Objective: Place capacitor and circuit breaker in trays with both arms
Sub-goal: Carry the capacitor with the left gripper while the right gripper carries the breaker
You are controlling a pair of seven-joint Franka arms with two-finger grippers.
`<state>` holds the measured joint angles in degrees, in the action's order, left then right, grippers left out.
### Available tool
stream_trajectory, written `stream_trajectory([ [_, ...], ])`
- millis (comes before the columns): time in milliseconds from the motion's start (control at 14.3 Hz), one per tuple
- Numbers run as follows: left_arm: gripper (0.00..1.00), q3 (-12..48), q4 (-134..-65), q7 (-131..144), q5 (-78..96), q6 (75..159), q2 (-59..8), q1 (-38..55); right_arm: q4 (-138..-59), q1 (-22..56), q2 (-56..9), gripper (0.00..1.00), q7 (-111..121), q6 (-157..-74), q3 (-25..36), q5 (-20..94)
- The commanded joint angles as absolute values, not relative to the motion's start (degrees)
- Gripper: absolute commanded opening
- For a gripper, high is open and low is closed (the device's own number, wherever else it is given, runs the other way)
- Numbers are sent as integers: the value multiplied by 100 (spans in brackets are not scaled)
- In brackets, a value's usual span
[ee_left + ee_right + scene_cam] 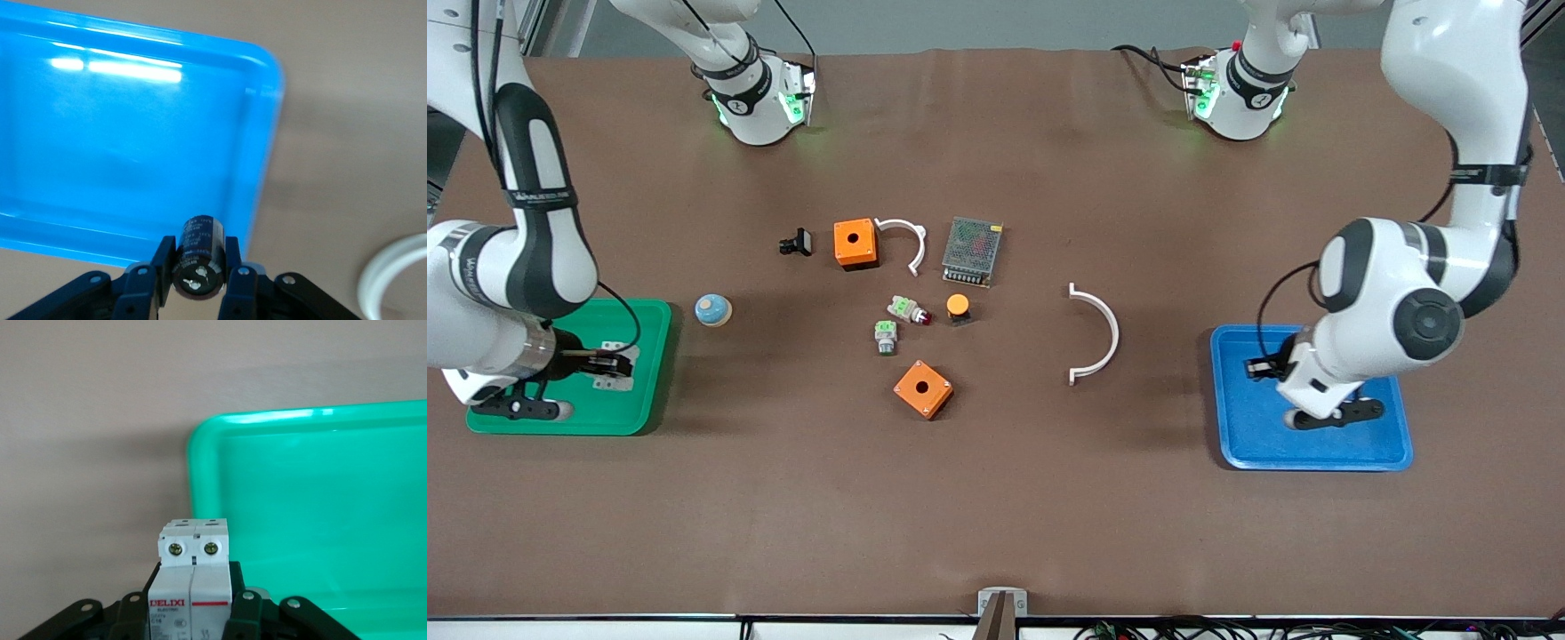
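Note:
My left gripper [1261,367] hangs over the edge of the blue tray [1316,449] that faces the table's middle. In the left wrist view it [197,252] is shut on the capacitor [199,237], a small black cylinder with a silvery end, above the tray's rim [263,153]. My right gripper [609,364] is well above the green tray [560,418]. In the right wrist view it [195,583] is shut on the white-and-grey circuit breaker [193,550], near the corner of the tray [320,507].
Between the trays lie two orange boxes [855,243] [923,388], two white arcs [1098,333] [907,240], a mesh-topped power supply [972,251], two grey-green push-buttons [907,309] [885,337], an orange-capped button [958,308], a black clip [796,242] and a blue dome [713,310].

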<state>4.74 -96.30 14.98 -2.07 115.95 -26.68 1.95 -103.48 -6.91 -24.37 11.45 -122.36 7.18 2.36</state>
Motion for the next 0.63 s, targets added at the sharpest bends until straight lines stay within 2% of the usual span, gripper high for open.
stream_trajectory([
  [0,10,519,-9484,1196,-474,11663,-2934,-96,-10967,-1290,-2215,0,1957,-12908,615,141],
  [280,11,510,-9404,967,-483,12101,-3365,-395,-11381,-1731,-2285,0,2451,-13806,615,141],
  [561,13,510,-9404,1002,-527,12506,-3778,-422,-11356,-1924,-2583,0,2619,-14185,606,141],
])
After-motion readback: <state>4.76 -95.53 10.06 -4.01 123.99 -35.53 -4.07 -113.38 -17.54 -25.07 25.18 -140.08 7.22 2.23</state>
